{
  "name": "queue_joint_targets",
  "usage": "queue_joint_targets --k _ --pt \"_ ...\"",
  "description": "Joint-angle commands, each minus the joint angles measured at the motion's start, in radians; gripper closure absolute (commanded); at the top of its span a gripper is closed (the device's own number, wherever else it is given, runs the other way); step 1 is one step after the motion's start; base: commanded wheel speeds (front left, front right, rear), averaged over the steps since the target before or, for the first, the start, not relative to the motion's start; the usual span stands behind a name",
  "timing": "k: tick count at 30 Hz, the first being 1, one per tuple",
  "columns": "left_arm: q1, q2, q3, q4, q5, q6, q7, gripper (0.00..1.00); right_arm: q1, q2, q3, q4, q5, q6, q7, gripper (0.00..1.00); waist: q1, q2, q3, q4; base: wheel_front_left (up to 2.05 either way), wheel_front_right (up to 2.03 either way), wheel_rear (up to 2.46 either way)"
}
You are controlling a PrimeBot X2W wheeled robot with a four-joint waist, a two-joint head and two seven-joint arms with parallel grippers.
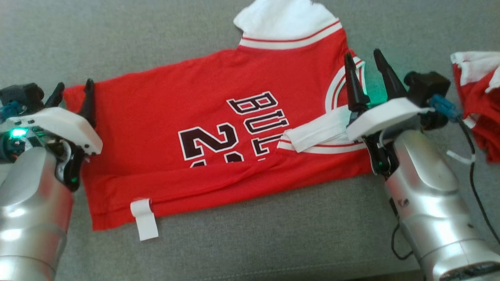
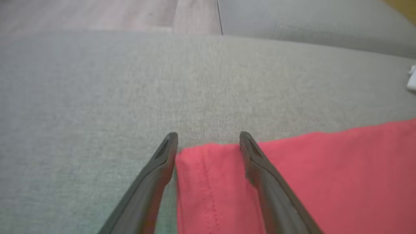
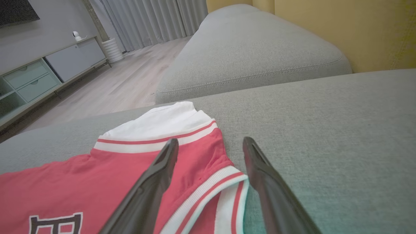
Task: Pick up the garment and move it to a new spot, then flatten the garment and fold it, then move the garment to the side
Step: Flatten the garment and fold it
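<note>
the garment [image 1: 218, 128] lies spread on the grey cushion [image 1: 273, 242]. the left gripper [image 1: 75, 88] stands with jaws wide astride its far left corner. the right gripper [image 1: 363, 58], equally wide, straddles its striped collar.

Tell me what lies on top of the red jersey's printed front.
The near edge of the garment is folded over it, and a white striped sleeve lies across it. They hide part of the black number and lettering.

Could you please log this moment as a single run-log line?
Bulls jersey: on sofa, near side folded over | left gripper: open, at hem corner | right gripper: open, at neckline
</note>
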Motion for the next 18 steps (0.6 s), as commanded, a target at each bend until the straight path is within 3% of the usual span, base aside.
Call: queue_joint_targets --k 1,5,6,7,8,13,18 --pt "-0.033 0.058 0.009 -0.009 -0.014 0.002 0.007 0.0 -0.027 0.009 0.025 -0.02 -0.004 0.007 -0.007 0.0 -0.0003 0.0 0.027 -0.003 0.0 0.0 0.0" --pt "-0.047 0.058 -0.048 0.013 -0.063 0.002 0.022 0.0 -0.07 0.009 0.04 -0.002 -0.005 0.007 -0.007 0.0 -0.0003 0.0 0.045 0.008 0.0 0.0 0.0" --pt "-0.049 0.058 -0.062 0.018 -0.07 0.002 0.022 0.12 -0.083 0.009 0.045 0.008 -0.007 0.007 -0.007 0.0 -0.0003 0.0 0.048 0.013 0.0 0.0 0.0" --pt "-0.053 0.058 -0.077 0.018 -0.075 0.002 0.017 0.71 -0.098 0.008 0.051 0.019 -0.009 0.007 -0.006 0.0 -0.0003 0.0 0.051 0.019 0.0 0.0 0.0" --pt "-0.057 0.055 -0.091 0.016 -0.084 0.002 0.011 1.0 -0.117 0.007 0.054 0.03 -0.011 0.007 -0.005 0.0 -0.0003 0.0 0.055 0.025 0.0 0.0 0.0" --pt "-0.077 0.043 -0.15 -0.011 -0.119 0.002 -0.011 1.0 -0.226 -0.015 0.062 0.096 -0.033 0.007 0.034 0.0 -0.0003 0.0 0.072 0.062 0.0 0.0 0.0" --pt "-0.134 -0.004 -0.226 -0.053 -0.151 0.002 -0.065 1.0 -0.389 -0.06 0.027 0.227 -0.071 0.007 0.119 0.0 -0.0003 0.0 0.112 0.151 0.0 0.0 0.0"
